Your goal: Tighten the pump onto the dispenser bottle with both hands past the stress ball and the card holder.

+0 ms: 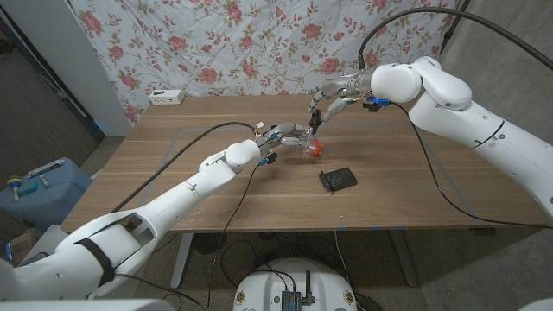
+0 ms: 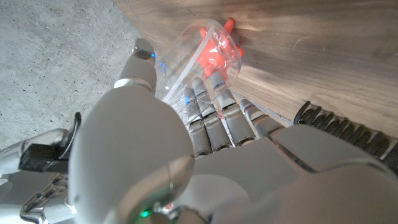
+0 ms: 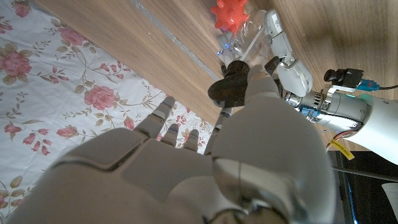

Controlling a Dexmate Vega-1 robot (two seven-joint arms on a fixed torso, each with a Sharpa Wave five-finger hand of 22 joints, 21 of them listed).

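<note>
Clear dispenser bottle [image 2: 202, 53] gripped in the left hand [image 1: 289, 136], held above the table [image 1: 173, 164] out past the middle, fingers [image 2: 214, 115] wrapped round its body. Black pump [image 3: 236, 84] seated at the bottle's neck, with the right hand [image 1: 333, 97] closed on it from above, thumb and fingers pinching the top. Judged mid-tightening: both hands in place, pump already on the neck, turning probably under way or about to start; how far the thread has run down not readable. Left to do, as a judgement: finish the twist until snug, then let go.

Red spiky stress ball [image 3: 229, 14] just beyond the left hand's fingertips, seen through the clear bottle wall in the left wrist view; touching the bottle or only behind it, unclear. Dark card holder [image 1: 338, 179] on the table near the left hand, on its right, apart from the bottle.

Seam between pump collar and neck masked by fingers; right fingertips small and blurred in the head view
</note>
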